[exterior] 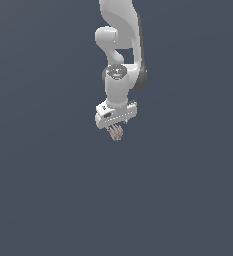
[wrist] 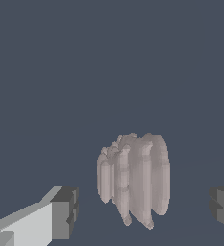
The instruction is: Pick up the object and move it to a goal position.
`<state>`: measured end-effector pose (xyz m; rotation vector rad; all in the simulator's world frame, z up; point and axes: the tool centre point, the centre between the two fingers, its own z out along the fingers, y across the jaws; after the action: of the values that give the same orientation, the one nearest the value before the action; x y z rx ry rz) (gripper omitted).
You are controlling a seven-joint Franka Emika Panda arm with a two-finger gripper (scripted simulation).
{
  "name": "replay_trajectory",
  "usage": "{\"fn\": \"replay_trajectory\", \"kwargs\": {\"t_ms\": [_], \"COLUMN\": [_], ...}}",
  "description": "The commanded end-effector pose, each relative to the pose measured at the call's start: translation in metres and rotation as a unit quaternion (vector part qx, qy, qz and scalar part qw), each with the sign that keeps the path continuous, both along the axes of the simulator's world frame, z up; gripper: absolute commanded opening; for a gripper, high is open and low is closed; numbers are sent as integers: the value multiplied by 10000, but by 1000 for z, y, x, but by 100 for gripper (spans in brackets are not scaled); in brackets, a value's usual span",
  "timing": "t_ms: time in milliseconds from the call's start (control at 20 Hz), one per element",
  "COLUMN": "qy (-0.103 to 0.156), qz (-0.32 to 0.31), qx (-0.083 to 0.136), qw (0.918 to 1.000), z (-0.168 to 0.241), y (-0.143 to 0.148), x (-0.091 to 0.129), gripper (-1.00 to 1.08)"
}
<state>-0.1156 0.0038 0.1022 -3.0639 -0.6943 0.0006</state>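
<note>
The object (wrist: 135, 180) is a small pinkish-tan lump with upright ridges. In the wrist view it sits between my two dark fingertips, with a visible gap on each side. One fingertip (wrist: 65, 211) is nearer to it than the other (wrist: 222, 204). My gripper (wrist: 143, 209) is open around it and touches it on neither side. In the exterior view the object (exterior: 117, 134) shows just under the white gripper bar (exterior: 115, 114), and the gripper (exterior: 116, 129) points downward. The fingers are hard to make out there.
The white arm (exterior: 120, 45) reaches down from the top of the exterior view. The ground (exterior: 48, 190) is a plain dark blue-grey surface with nothing else on it in view.
</note>
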Motion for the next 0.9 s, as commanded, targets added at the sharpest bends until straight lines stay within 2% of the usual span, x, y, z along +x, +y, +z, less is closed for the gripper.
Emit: {"fn": "replay_trajectory", "kwargs": {"t_ms": [0,350,850], "qy": [-2,0,-1], "qz": [57,41,60], "qx": [0,0,1], "qw": [10000,10000,10000], "z": [-1,-8,-47], "y": [0,0,0], "x": [-3,-3,-4], "gripper": [100,100,100]}}
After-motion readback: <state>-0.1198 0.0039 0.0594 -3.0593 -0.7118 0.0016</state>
